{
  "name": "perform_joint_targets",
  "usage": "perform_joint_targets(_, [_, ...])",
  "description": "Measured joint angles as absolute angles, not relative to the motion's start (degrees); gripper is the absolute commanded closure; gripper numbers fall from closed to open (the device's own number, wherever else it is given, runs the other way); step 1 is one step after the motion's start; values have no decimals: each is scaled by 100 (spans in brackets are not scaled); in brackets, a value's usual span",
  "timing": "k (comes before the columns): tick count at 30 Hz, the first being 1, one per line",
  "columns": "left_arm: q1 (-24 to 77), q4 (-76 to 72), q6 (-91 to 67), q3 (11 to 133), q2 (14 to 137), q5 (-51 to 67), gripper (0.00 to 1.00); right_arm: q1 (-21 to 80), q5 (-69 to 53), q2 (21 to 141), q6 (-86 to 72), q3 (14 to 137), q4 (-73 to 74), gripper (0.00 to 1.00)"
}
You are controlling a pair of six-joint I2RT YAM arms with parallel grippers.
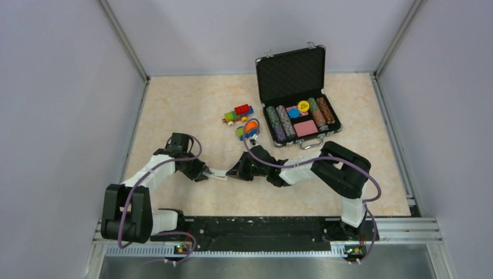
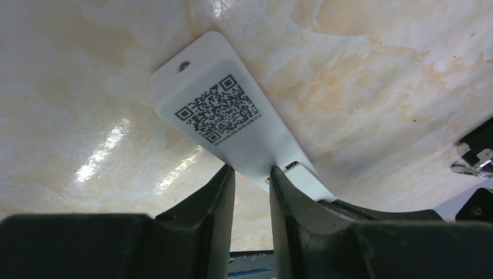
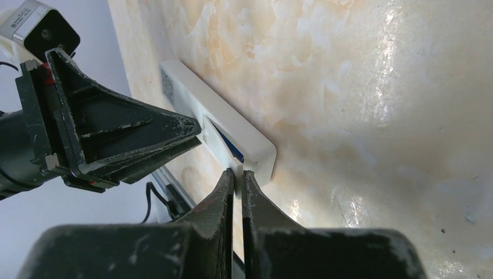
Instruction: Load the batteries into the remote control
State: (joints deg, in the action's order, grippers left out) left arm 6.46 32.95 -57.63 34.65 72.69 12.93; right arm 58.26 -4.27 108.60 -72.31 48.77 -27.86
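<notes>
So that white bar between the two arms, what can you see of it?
The remote control is a slim, round-cornered, white, plastic-looking bar lying back-up on the marbled table. Its back carries a QR label and a small hole near one end. The battery bay is open, with what looks like a blue battery inside. The jaws of the left gripper clasp it; those of the right gripper hold the end of its cover.

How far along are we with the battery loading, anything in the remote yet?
Done: the remote control is back up, its compartment open with a blue piece inside, likely one battery. In hand: the left gripper clamps the remote's sides; the right gripper holds the end of its cover. Left: the orange-brown battery and the cover, which is tilted over the open compartment.
</notes>
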Motion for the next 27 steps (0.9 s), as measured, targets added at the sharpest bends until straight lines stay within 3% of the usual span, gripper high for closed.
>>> perform_joint_targets(27, [644,3297,-5793,3465,7277,1323,68,5828,-711,10938,-8014,5190,-2182,100])
